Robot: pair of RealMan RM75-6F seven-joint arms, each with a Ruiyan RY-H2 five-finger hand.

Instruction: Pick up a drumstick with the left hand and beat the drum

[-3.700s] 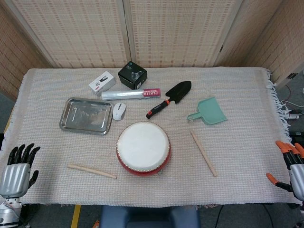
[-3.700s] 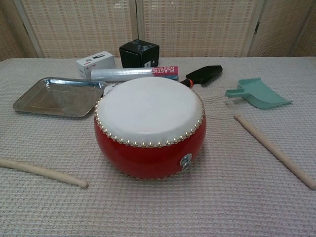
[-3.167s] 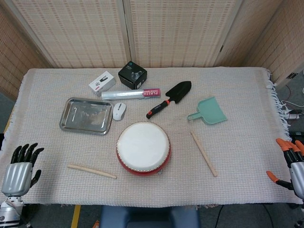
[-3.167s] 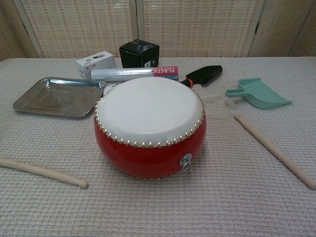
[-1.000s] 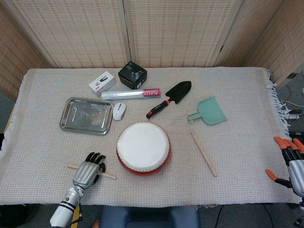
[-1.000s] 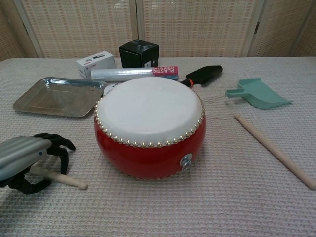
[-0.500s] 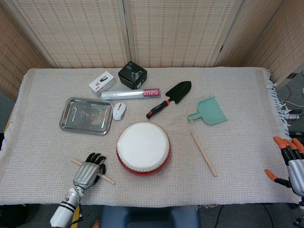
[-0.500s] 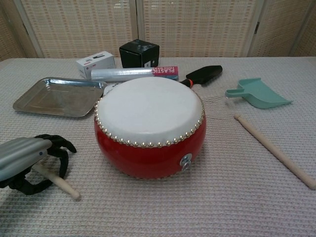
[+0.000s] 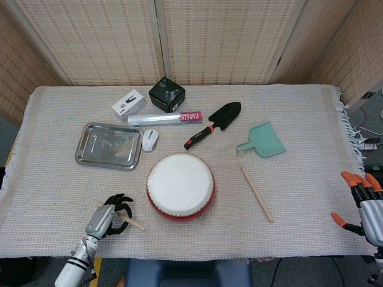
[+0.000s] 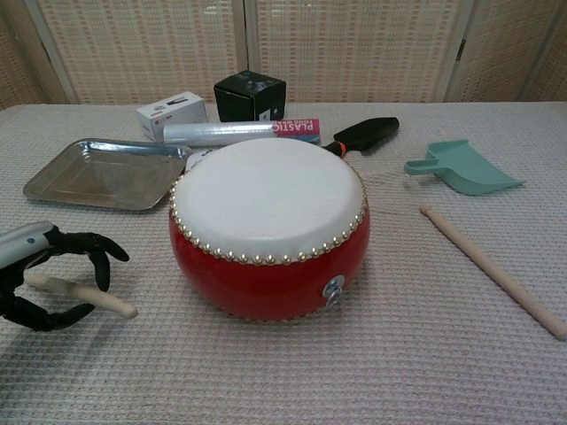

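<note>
The red drum (image 9: 180,185) with a white skin stands near the table's front middle; the chest view shows it large and central (image 10: 267,221). Left of it, my left hand (image 9: 111,216) curls its black fingers over a wooden drumstick (image 9: 136,225) and holds it low over the cloth. In the chest view this hand (image 10: 44,274) has fingers above and thumb below the drumstick (image 10: 102,303), whose tip points toward the drum. A second drumstick (image 9: 257,193) lies right of the drum. My right hand (image 9: 364,208) hangs open off the table's right edge.
Behind the drum lie a metal tray (image 9: 108,145), a computer mouse (image 9: 149,140), a plastic wrap roll (image 9: 164,118), a white box (image 9: 128,104), a black box (image 9: 167,94), a black trowel (image 9: 214,123) and a teal dustpan (image 9: 263,141).
My left hand came in from the table's left corner onto the left drumstick and closed around it. The stick has swung so its tip points more toward the front, and the hand has rolled.
</note>
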